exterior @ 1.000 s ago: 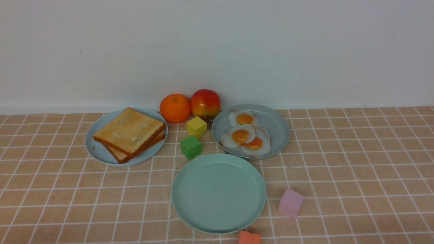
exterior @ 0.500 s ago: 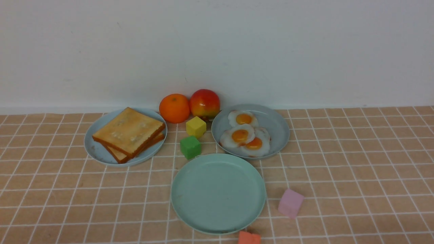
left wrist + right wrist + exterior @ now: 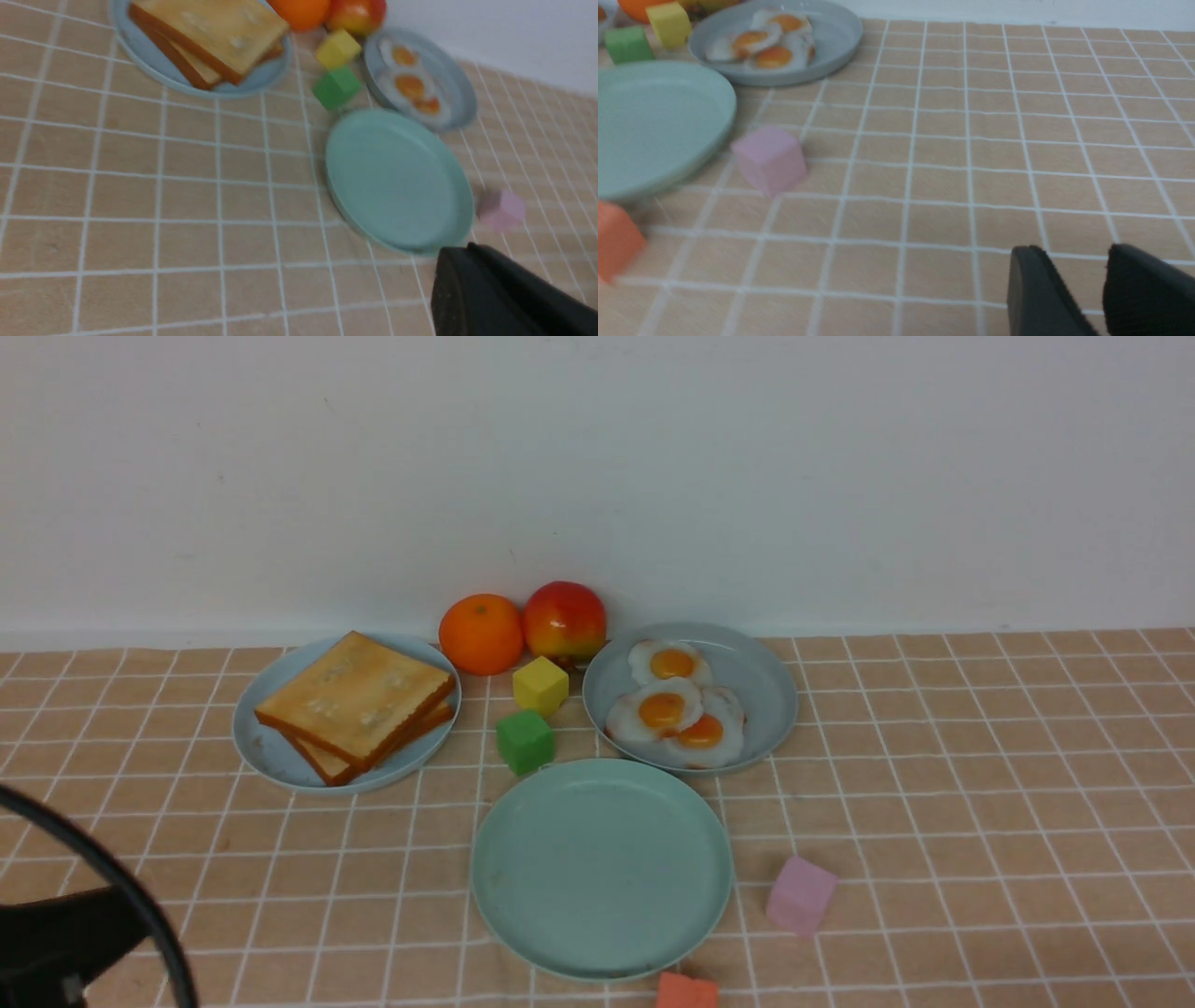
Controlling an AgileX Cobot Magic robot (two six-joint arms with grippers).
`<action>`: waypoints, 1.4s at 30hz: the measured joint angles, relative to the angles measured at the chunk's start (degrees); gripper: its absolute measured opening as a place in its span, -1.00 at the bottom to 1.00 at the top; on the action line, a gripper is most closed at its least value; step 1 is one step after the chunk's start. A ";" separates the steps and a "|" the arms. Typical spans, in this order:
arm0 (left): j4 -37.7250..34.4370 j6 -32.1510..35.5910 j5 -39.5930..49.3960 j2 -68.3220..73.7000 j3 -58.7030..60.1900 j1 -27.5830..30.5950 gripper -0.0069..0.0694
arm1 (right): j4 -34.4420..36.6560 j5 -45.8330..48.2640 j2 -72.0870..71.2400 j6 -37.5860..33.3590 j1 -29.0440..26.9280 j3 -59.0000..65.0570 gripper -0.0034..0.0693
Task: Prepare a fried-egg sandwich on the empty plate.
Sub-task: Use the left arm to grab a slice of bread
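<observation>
Two toast slices [image 3: 355, 702] lie stacked on a pale blue plate [image 3: 271, 751] at the back left. Three fried eggs [image 3: 674, 709] lie on a grey-blue plate [image 3: 766, 681] at the back right. The mint-green plate [image 3: 602, 868] sits empty in front of them. In the left wrist view my left gripper [image 3: 460, 249] looks shut and empty, near the mint plate's [image 3: 397, 179] near rim. My right gripper [image 3: 1071, 249] is open by a narrow gap and empty, over bare cloth right of the pink cube. Only part of the left arm [image 3: 56, 933] shows in the front view.
An orange [image 3: 481, 633] and an apple [image 3: 564, 619] stand by the back wall. A yellow cube [image 3: 541, 685] and a green cube [image 3: 526, 740] sit between the two back plates. A pink cube [image 3: 801, 894] and an orange-red cube [image 3: 686, 991] lie by the mint plate.
The left arm's black body and cable have come into the lower left corner of the front view. Nothing on the table has moved.
</observation>
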 joint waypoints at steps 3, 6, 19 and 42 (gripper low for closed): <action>1.79 1.36 6.88 8.23 -6.29 -4.49 -0.85 | 10.47 -4.16 0.00 5.76 0.00 0.33 -0.25; 2.86 1.63 8.49 14.81 -9.83 -6.51 -0.85 | 20.23 -9.95 0.00 9.74 0.00 0.33 -0.25; 8.21 8.49 -3.45 45.81 -22.26 -7.74 -0.85 | 24.83 17.58 11.06 2.56 0.00 -23.77 -0.25; 43.12 -0.14 -6.58 82.65 -50.25 -8.04 0.25 | 11.75 40.39 35.82 -4.13 5.04 -48.91 -0.25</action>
